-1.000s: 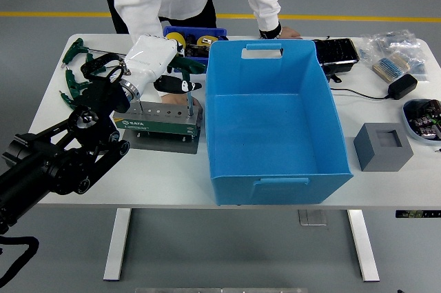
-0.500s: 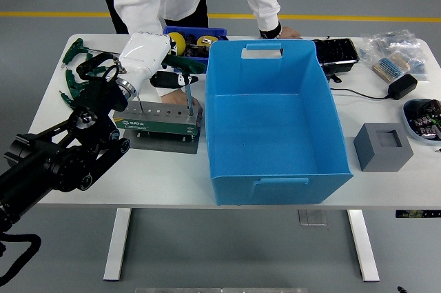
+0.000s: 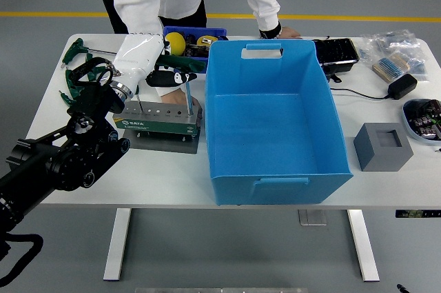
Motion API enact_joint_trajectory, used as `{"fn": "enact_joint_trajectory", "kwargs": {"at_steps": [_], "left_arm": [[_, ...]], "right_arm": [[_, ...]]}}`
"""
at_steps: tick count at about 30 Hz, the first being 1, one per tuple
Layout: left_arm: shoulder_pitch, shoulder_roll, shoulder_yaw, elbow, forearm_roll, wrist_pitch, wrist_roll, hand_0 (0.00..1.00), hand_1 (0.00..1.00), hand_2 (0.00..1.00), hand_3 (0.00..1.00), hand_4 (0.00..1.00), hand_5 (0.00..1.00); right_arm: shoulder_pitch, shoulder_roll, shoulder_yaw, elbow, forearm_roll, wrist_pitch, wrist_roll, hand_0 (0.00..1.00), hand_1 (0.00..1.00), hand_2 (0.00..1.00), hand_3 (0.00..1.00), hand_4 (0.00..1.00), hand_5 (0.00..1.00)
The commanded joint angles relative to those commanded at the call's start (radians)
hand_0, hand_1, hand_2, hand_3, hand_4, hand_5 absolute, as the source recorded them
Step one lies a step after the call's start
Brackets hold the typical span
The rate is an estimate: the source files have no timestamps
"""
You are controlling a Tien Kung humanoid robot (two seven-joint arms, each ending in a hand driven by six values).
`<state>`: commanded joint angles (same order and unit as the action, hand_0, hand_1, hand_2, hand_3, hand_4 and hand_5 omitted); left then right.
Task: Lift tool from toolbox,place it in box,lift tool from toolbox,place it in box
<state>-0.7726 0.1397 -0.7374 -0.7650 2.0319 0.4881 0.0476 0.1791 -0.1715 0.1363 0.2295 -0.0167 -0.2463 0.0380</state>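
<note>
Left hand is closed on a green-handled tool, shaft pointing down into the toolbox on the worktop; the blue box lies immediately to its right.

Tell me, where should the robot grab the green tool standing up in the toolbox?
Probably by its T-shaped green handle at the top, coming from the side. The thin shaft stands upright in the grey toolbox, so only the handle is easy to grip. The left hand already seems closed around it.
</note>
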Motion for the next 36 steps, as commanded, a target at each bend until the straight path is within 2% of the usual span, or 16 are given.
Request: {"fn": "enact_joint_trajectory", "kwargs": {"at_steps": [7, 20, 24, 28, 29, 34, 35, 36], "left_arm": [[0.001, 0.000, 0.005, 0.000, -0.029, 0.032, -0.028, 0.201, 0.046, 0.114, 0.110, 0.998, 0.668], [-0.002, 0.022, 0.008, -0.047, -0.024, 0.050, -0.068, 0.194, 0.031, 0.089, 0.083, 0.948, 0.679], [0.001, 0.024, 0.008, -0.029, -0.014, 0.043, -0.071, 0.172, 0.008, 0.075, 0.065, 0.918, 0.652], [0.006, 0.025, 0.005, -0.019, -0.048, 0.009, -0.075, 0.172, 0.008, 0.075, 0.065, 0.918, 0.652], [0.008, 0.025, 0.004, -0.019, -0.057, 0.003, -0.077, 0.197, 0.137, 0.206, 0.261, 0.961, 0.654], [0.015, 0.027, 0.000, -0.044, -0.087, 0.001, -0.087, 0.197, 0.137, 0.206, 0.261, 0.961, 0.654], [0.015, 0.027, 0.000, -0.049, -0.088, 0.000, -0.087, 0.206, 0.163, 0.236, 0.333, 0.998, 0.745], [0.015, 0.028, 0.000, -0.058, -0.089, -0.002, -0.087, 0.206, 0.163, 0.236, 0.333, 0.998, 0.745]], "right_arm": [[0.000, 0.000, -0.001, 0.000, 0.002, 0.000, 0.001, 0.671, 0.641, 0.717, 0.577, 0.837, 0.746], [-0.005, 0.001, -0.001, -0.002, 0.002, 0.000, 0.001, 0.671, 0.640, 0.717, 0.576, 0.835, 0.745], [-0.005, 0.001, 0.002, -0.002, -0.003, 0.000, -0.001, 0.671, 0.641, 0.717, 0.575, 0.834, 0.744], [-0.005, 0.002, 0.002, -0.002, -0.002, 0.000, -0.001, 0.671, 0.641, 0.717, 0.575, 0.834, 0.744], [-0.005, 0.002, 0.002, -0.002, -0.003, 0.000, -0.001, 0.670, 0.641, 0.717, 0.575, 0.834, 0.742], [-0.006, 0.002, 0.001, -0.003, 0.000, -0.001, 0.001, 0.670, 0.641, 0.717, 0.575, 0.834, 0.742], [-0.006, 0.002, 0.001, -0.003, -0.001, -0.001, 0.000, 0.671, 0.641, 0.717, 0.575, 0.833, 0.741], [-0.006, 0.002, 0.001, -0.003, -0.002, -0.001, 0.000, 0.671, 0.641, 0.717, 0.575, 0.833, 0.741]]}}
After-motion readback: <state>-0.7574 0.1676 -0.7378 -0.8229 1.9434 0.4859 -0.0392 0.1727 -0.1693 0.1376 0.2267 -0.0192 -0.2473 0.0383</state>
